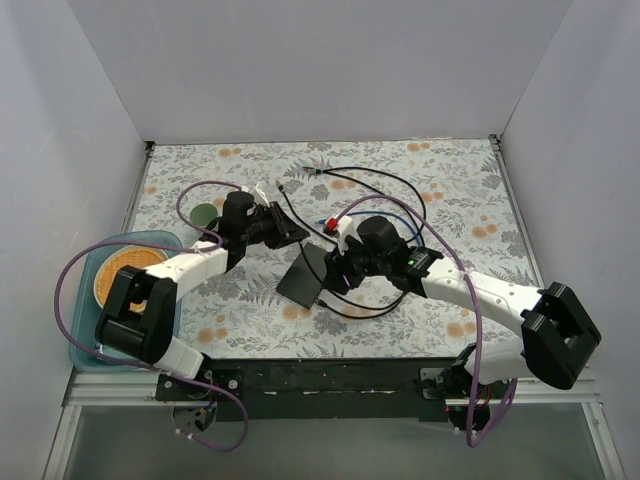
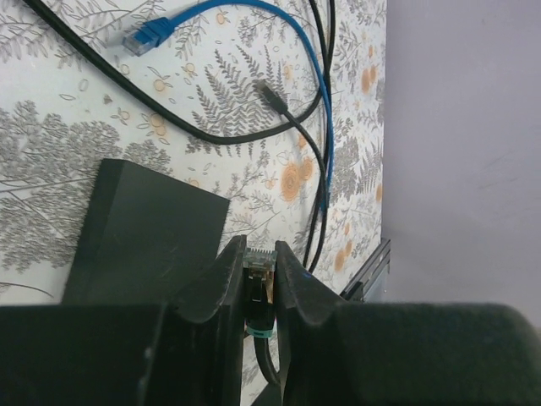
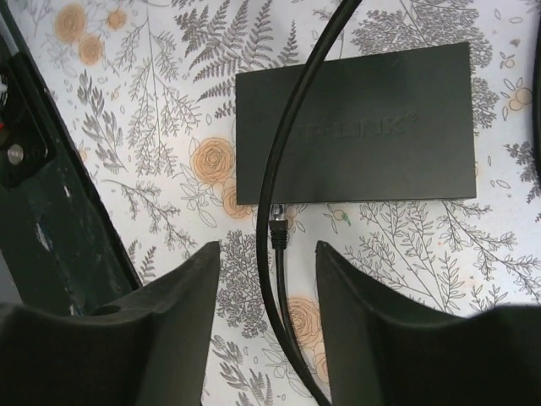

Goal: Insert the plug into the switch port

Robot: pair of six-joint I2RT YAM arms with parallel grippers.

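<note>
Pinches the plug [image 2: 259, 264] in the left gripper [image 2: 258, 250], near a corner of the switch [image 2: 144, 228] lying flat; hangs the right gripper [image 3: 268, 254] spread wide above it, straddling a black cable [image 3: 270, 186]; cannot see the port

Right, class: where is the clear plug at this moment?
In the left wrist view, the plug is pinched in the left gripper, just right of the dark box.

a table [image 1: 450, 200] covered in a pale floral print of grey ferns and orange blossoms fills the enclosure. plain whitish-lavender panels close it in: a back wall [image 1: 320, 70], a left wall [image 1: 60, 150], a right wall [image 1: 590, 150]. a dark strip [image 1: 330, 375] edges the near side. the light is soft and even.
</note>
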